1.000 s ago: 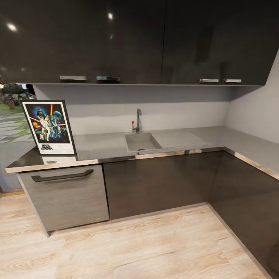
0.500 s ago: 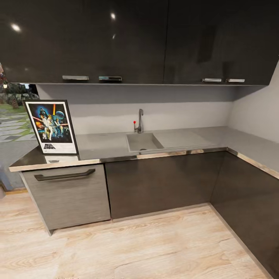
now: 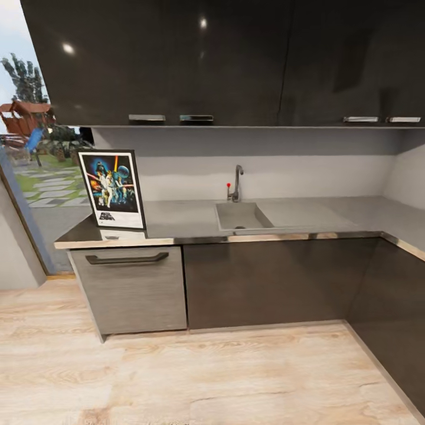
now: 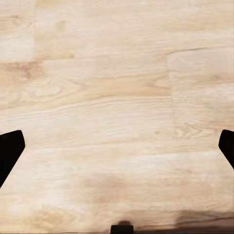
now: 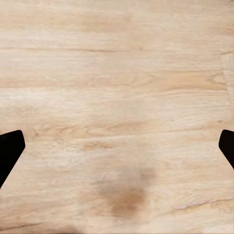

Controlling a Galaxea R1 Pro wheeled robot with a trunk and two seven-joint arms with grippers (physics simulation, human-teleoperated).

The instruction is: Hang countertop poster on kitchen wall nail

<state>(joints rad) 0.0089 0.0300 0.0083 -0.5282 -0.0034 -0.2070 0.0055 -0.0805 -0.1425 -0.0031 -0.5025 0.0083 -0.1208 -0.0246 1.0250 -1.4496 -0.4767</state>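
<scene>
The poster (image 3: 112,189) stands upright at the left end of the kitchen countertop (image 3: 183,219), near the front edge, clear of the grey wall; its blue-black artwork and white title strip face me. An inset sink (image 3: 242,215) with a dark tap (image 3: 237,183) lies to its right. The wall nails are out of view. My left gripper (image 4: 117,151) is open over bare wooden floor, its dark fingertips (image 4: 9,151) far apart. My right gripper (image 5: 117,151) is open too, with nothing between its fingertips (image 5: 10,148).
Glossy black upper cabinets (image 3: 177,59) hang over the counter. Below it are a grey drawer front (image 3: 133,286) and dark doors. The counter turns forward at the right (image 3: 407,233). A window onto a garden (image 3: 41,159) is at the left. Light wooden floor (image 3: 206,378) lies between me and the cabinets.
The whole head view has shifted: the camera moved, so counter and poster now sit further right and more of the window shows. The things themselves have not moved.
</scene>
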